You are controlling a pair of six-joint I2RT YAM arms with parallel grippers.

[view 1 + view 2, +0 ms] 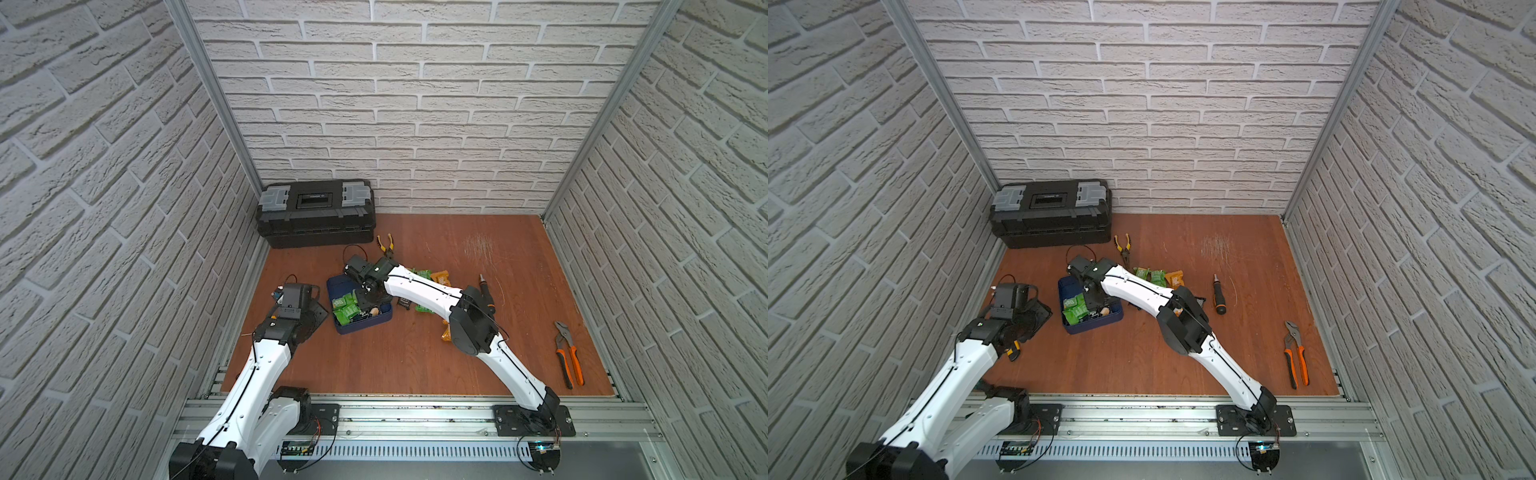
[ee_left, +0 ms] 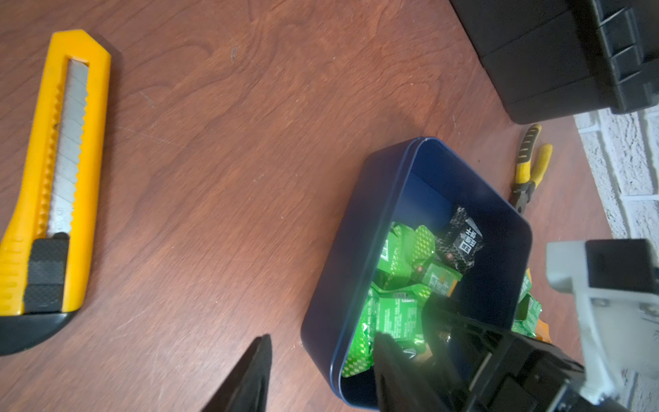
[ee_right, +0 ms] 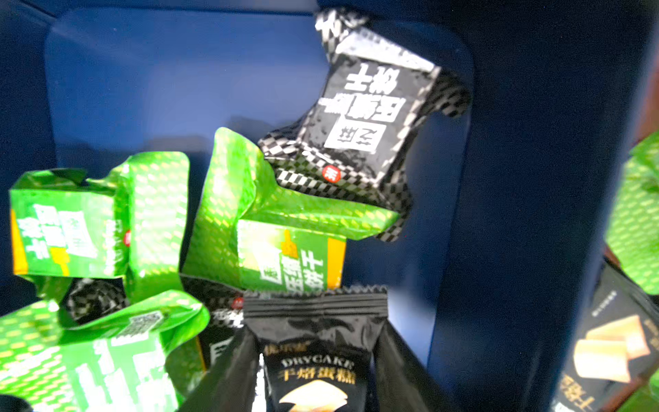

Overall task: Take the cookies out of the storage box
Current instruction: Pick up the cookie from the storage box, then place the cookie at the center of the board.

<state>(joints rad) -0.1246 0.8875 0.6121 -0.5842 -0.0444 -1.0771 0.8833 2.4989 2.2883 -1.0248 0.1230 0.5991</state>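
The storage box [image 1: 365,328] [image 1: 1096,326] is a shallow navy tray left of the floor's middle. Several cookies [image 2: 399,310] lie in it, as green and black foil packets. My right gripper [image 3: 315,339] [image 1: 368,301] reaches down into the box and is closing on a black packet [image 3: 315,371] printed DRYCAKE, one finger on each side of it. A checkered black packet [image 3: 371,117] leans on the box wall beyond. My left gripper [image 2: 324,356] [image 1: 309,309] is open above the floor just left of the box. More cookies [image 1: 1156,276] lie on the floor right of the box.
A black toolbox [image 1: 316,212] stands at the back left, with yellow-handled pliers [image 1: 386,243] in front of it. A screwdriver [image 1: 1219,295] and orange-handled pliers [image 1: 567,357] lie to the right. A yellow utility knife [image 2: 60,171] lies near the left arm.
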